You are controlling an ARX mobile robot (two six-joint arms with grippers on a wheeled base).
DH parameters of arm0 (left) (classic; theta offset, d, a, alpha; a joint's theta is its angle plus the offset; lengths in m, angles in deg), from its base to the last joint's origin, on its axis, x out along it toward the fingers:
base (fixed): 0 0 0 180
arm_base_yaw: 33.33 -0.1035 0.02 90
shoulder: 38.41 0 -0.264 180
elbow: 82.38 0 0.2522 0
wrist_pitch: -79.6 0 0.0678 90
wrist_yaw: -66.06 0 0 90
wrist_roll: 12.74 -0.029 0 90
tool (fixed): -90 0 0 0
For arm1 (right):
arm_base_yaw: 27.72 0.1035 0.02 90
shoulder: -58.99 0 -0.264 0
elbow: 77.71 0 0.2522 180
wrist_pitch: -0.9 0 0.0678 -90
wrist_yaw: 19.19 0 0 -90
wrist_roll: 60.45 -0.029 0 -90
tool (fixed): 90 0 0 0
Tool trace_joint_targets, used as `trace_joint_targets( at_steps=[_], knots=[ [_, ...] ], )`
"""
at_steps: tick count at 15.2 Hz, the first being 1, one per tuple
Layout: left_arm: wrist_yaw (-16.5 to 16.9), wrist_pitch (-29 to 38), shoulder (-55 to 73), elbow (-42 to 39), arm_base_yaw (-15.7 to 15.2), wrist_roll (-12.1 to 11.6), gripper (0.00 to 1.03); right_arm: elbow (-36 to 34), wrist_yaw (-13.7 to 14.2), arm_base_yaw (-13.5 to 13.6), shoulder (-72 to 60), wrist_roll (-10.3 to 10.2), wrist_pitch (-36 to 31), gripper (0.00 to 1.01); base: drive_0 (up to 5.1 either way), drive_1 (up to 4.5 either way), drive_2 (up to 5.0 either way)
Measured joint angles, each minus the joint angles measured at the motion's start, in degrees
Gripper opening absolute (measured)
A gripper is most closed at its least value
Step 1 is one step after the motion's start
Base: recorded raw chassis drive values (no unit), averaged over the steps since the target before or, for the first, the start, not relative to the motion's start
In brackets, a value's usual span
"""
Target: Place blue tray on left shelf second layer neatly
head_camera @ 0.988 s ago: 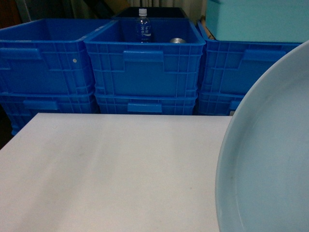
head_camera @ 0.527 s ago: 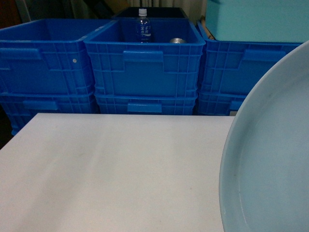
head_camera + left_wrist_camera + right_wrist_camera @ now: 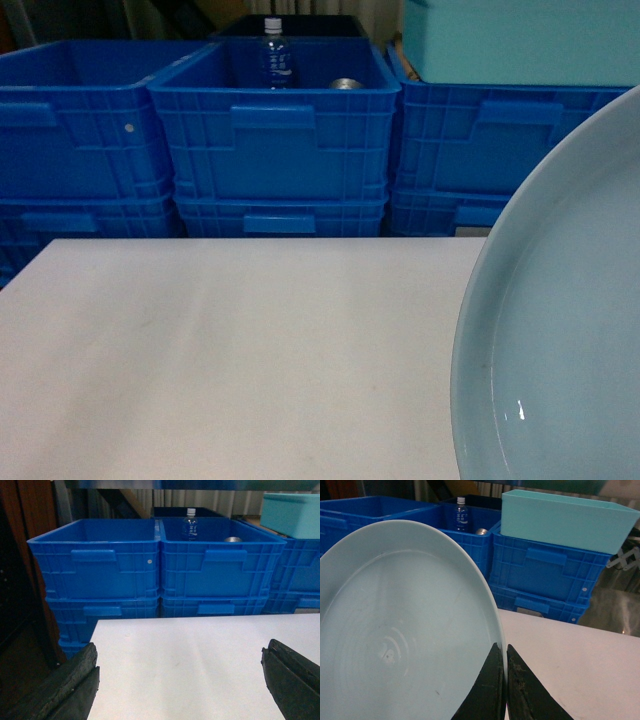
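The blue tray is a pale round plate that fills the right side of the head view, held up off the white table. In the right wrist view the blue tray fills the left half, and my right gripper is shut on its rim, one finger on each side. My left gripper hangs open above the table, its two dark fingers wide apart with nothing between them. The left shelf is out of view.
Stacked deep-blue crates stand in a row behind the table's far edge. The middle crate holds a water bottle and a metal can. A teal bin rests on the right-hand crates. Dark wooden furniture stands left of the table.
The head view has shifted slightly, so the crates and bottle now sit further left in the frame. The tray stays in the right gripper at nearly the same spot.
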Motion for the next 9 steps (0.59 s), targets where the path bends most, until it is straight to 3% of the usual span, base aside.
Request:
trace_joint_targets(
  at_steps=[9],
  knots=[
    [0.0, 0.0, 0.0, 0.0, 0.0, 0.0, 0.98, 0.0, 0.0, 0.0, 0.0, 0.0, 0.0, 0.02, -1.5, -1.54, -1.5]
  ],
)
